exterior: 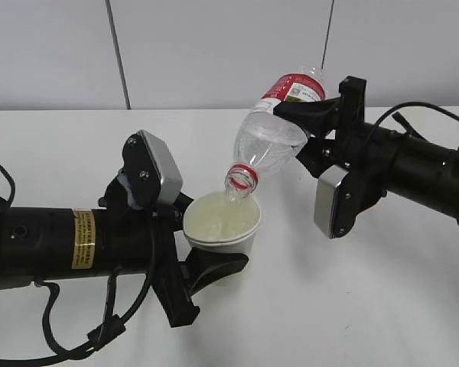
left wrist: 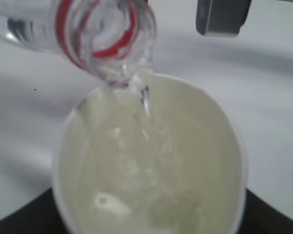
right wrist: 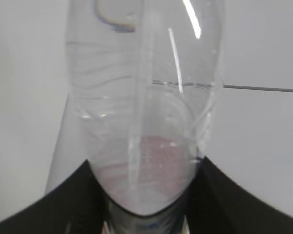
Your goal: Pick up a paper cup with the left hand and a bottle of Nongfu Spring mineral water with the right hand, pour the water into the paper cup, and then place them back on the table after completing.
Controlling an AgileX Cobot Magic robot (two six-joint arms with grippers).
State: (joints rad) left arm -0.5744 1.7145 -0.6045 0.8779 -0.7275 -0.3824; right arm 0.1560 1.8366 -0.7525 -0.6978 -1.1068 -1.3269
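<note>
My left gripper [exterior: 214, 260] is shut on a white paper cup [exterior: 222, 223] and holds it a little above the white table [exterior: 352, 306]. My right gripper [exterior: 310, 118] is shut on a clear plastic bottle [exterior: 271, 138] with a red label, tilted mouth-down. The bottle's red neck ring [exterior: 242, 179] hangs just over the cup's far rim. In the left wrist view the bottle mouth [left wrist: 115, 53] sends a thin stream of water [left wrist: 144, 100] into the cup [left wrist: 151, 161], which holds liquid. In the right wrist view the bottle [right wrist: 144, 112] fills the frame between the black fingers [right wrist: 58, 209].
A grey wall with vertical seams stands behind the table. Black cables hang from the left arm at the lower left [exterior: 69, 336]. The right arm's grey block [exterior: 333, 200] hangs close to the right of the cup.
</note>
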